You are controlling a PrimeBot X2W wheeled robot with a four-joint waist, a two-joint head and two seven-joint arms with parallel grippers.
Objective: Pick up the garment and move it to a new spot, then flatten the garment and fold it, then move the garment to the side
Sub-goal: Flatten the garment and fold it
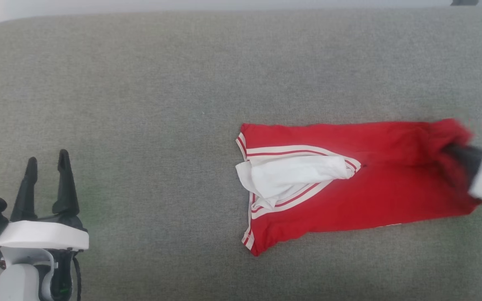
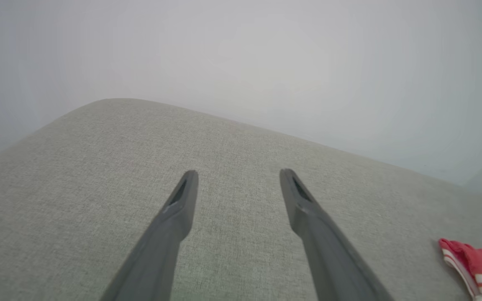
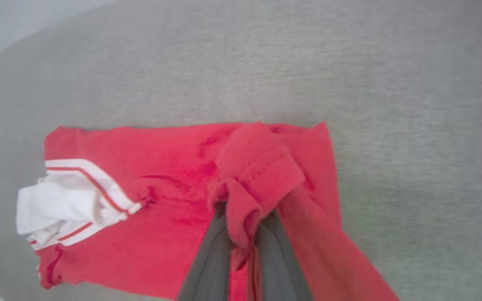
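Lying long side to side, the garment points its white collar left; right tool pinches the other end, left tool gapes empty.

a grey woven surface carries the folded red garment (white collar uppermost).

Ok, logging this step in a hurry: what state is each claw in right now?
Left claw: open, holding nothing.
Right claw: shut on a bunched edge of the garment.
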